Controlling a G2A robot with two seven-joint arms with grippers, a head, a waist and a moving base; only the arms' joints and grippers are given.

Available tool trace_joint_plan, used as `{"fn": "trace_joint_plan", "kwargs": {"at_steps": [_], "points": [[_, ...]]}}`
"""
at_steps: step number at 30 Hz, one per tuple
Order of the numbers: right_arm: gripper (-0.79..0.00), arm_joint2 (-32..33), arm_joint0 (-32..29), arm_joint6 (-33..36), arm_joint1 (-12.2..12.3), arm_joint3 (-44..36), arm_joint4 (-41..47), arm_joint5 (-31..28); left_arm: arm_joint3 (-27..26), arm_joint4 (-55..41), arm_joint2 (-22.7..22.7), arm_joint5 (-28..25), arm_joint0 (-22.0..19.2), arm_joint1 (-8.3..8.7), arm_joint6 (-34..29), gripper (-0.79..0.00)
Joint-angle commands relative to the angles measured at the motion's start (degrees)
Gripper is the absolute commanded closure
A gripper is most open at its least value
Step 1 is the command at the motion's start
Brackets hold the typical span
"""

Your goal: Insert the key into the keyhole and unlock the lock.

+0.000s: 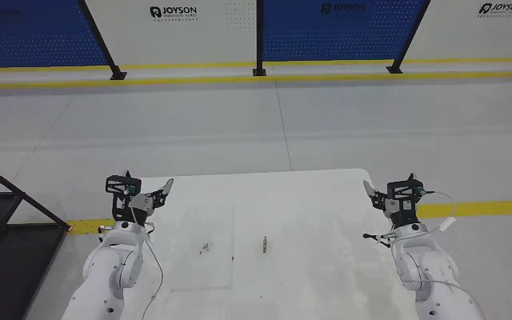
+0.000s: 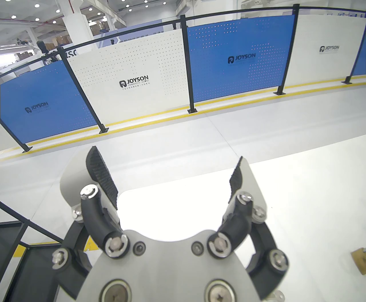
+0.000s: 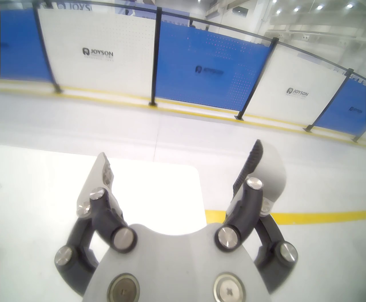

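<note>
This is a big industrial test hall. A white table point(image 1: 320, 232) stands on a smooth grey floor point(image 1: 240, 128) marked with yellow lines point(image 1: 200, 80). Blue and white perforated panels point(image 1: 336, 28) on black posts point(image 1: 260, 36) fence it in, under ceiling lights point(image 2: 58, 10).

Arms point(image 1: 112, 268): my shells are white and rounded, with a thin cable point(image 1: 160, 276).
Left gripper point(image 2: 167, 161): my silver plate, black links, ribbed black pads point(image 2: 103, 177).
Right gripper point(image 3: 180, 151): my same build, round silver screws point(image 3: 228, 236).
</note>
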Motion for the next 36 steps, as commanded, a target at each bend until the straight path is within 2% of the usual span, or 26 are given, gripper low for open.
{"fn": "trace_joint_plan", "kwargs": {"at_steps": [1,4,6,9,12,16,18,22,25,27,28,31,33,36], "points": [[-0.784,0.0,0.0,0.0,0.0,0.0,0.0,0.0,0.0,0.0,0.0,0.0,0.0,0.0,0.0,-0.785],[-0.785,0.0,0.0,0.0,0.0,0.0,0.0,0.0,-0.73,1.73,0.5,-1.49,1.07,0.09,-1.18,-0.785],[-0.785,0.0,0.0,0.0,0.0,0.0,0.0,0.0,-3.05,3.11,1.3,-4.57,3.8,0.23,-3.98,-0.785],[-0.785,0.0,0.0,0.0,0.0,0.0,0.0,0.0,-7.69,2.33,1.72,-9.73,9.16,0.47,-10.28,-0.785],[-0.785,0.0,0.0,0.0,0.0,0.0,0.0,0.0,-11.84,4.59,3.04,-11.86,13.07,0.63,-16.99,-0.785],[-0.785,0.0,0.0,0.0,0.0,0.0,0.0,0.0,-14.31,3.72,6.7,-11.8,14.35,0.4,-24.61,-0.785],[-0.785,0.0,0.0,0.0,0.0,0.0,0.0,0.0,-14.35,1.26,8.39,-11.24,13.49,0.2,-30.17,-0.785],[-0.785,0.0,0.0,0.0,0.0,0.0,0.0,0.0,-12.46,4.87,12.6,-7.54,8.59,-0.2,-39.27,-0.785],[-0.785,0.0,0.0,0.0,0.0,0.0,0.0,0.0,-9.23,9.33,16.25,-3.56,4.69,-0.71,-41.87,-0.782],[-0.785,0.0,0.0,0.0,0.0,0.0,0.0,0.0,-6.9,9.69,18.67,-2.7,2.33,-1.1,-43.4,-0.714],[-0.785,0.0,0.0,0.0,0.0,0.0,0.0,0.0,-5.61,10.51,19.55,-1.88,1.16,-1.27,-44.03,-0.628],[-0.785,0.0,0.0,0.0,0.0,0.0,0.0,0.0,-2.44,11.16,22.41,-1.18,-1.29,-1.78,-45.94,-0.597],[-0.785,0.0,0.0,0.0,0.0,0.0,0.0,0.0,-0.67,12.38,23.59,0.02,-2.36,-2.04,-46.25,-0.456],[-0.785,0.0,0.0,0.0,0.0,0.0,0.0,0.0,1.0,12.79,24.79,0.79,-3.36,-2.34,-46.92,-0.465]]}}
